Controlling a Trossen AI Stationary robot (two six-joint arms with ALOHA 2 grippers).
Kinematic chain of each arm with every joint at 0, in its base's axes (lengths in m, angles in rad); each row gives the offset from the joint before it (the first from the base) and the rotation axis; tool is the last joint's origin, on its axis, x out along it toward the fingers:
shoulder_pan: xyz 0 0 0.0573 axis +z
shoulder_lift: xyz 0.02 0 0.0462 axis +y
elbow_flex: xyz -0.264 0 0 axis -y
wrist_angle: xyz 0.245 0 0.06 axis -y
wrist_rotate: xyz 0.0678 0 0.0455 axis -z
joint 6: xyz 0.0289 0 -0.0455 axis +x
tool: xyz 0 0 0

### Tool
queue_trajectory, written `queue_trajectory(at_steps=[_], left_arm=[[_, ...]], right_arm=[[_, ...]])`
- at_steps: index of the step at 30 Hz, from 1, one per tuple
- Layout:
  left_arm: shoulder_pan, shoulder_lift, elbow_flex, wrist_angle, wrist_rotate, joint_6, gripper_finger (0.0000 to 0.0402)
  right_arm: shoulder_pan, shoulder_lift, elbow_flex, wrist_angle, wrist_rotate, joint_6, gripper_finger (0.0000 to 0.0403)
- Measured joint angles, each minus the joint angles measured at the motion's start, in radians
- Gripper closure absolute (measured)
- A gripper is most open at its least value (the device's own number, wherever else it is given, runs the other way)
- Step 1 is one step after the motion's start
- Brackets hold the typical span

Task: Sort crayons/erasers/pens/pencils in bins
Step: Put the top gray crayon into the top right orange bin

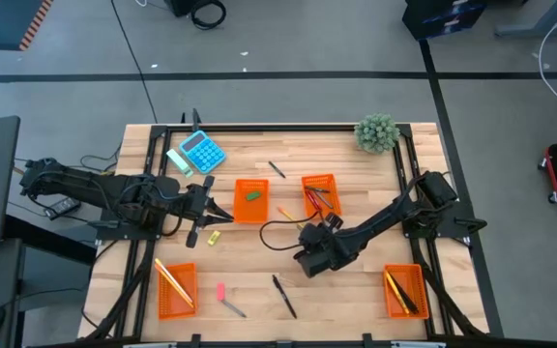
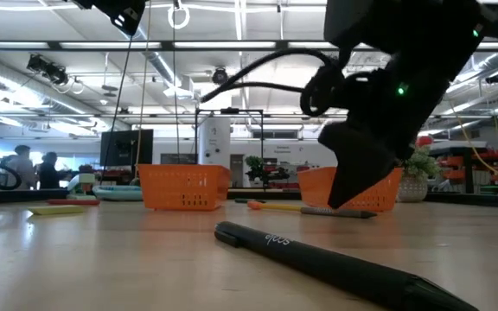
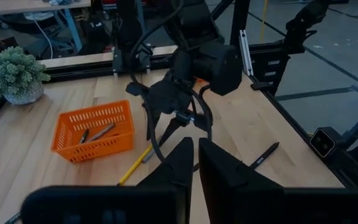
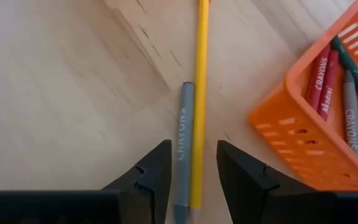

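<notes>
A grey crayon and a long yellow pencil lie side by side on the wooden table, just beside the orange bin that holds several crayons. My right gripper is open and slants down over them, one finger on either side of the pair, touching neither. In the low view it hangs just above the crayon. My left gripper is shut on nothing and waits raised at the table's left.
A bin holds a green eraser. Two more bins stand near the front with long sticks in them. Loose: black pens, a pink eraser, a yellow eraser. Far side: blue calculator, plant.
</notes>
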Motion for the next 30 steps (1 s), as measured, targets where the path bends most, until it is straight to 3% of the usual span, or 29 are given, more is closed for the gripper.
queue_trajectory(at_steps=[9, 30], left_arm=[[0.000, 0.000, 0.000, -0.001, 0.000, 0.000, 0.0367], [0.001, 0.000, 0.000, 0.002, -0.001, -0.014, 0.0363]], right_arm=[[-0.010, -0.006, -0.105, 0.131, 0.023, 0.012, 0.0269], [0.022, -0.005, -0.090, 0.168, -0.044, 0.025, 0.0269]])
